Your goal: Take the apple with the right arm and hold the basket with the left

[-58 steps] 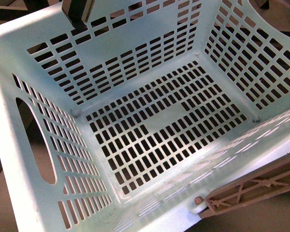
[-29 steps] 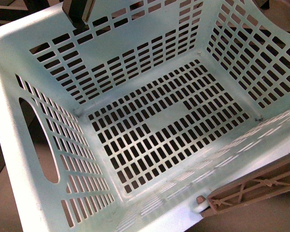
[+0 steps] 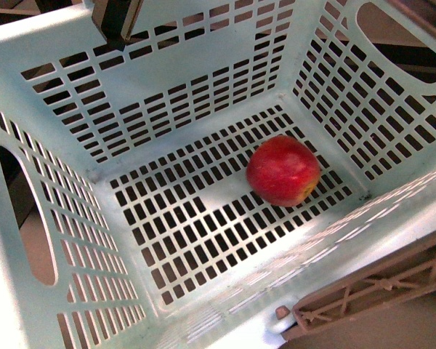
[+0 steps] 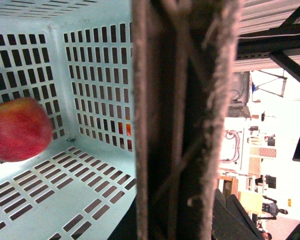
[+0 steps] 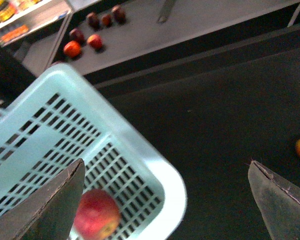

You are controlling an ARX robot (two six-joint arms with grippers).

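Front view: the apple (image 3: pixel 283 170) lies on the slotted floor of the basket (image 3: pixel 196 54), toward the right wall and close to the near right corner. 0.5 s ago that floor was bare, so the fruit has only just arrived. Its outline is soft here and smeared in the left wrist view (image 4: pixel 20 129), which suggests it may not have settled yet. The basket also sits differently in the frame than it did 0.5 s ago, with the oval hole in the right wall now in sight, so it seems to have shifted or tipped a little as the apple landed.

The right wrist view looks down past a corner of the basket, with the apple (image 5: pixel 96 214) showing inside. The right claw (image 5: pixel 160 200) is spread wide and empty, its 2 fingers (image 5: pixel 50 210) well apart, so I judge the pick and the drop done.

In the left wrist view a ribbed brownish handle (image 4: pixel 185 120) fills the middle. The tips of the left claw's fingers show at the bottom, on both sides of the handle, but I cannot tell whether it is clamped. What remains is keeping the basket steady.

Further off, several small fruits (image 5: pixel 72 48) lie on the grey bench (image 5: pixel 200 25), well apart from the basket.
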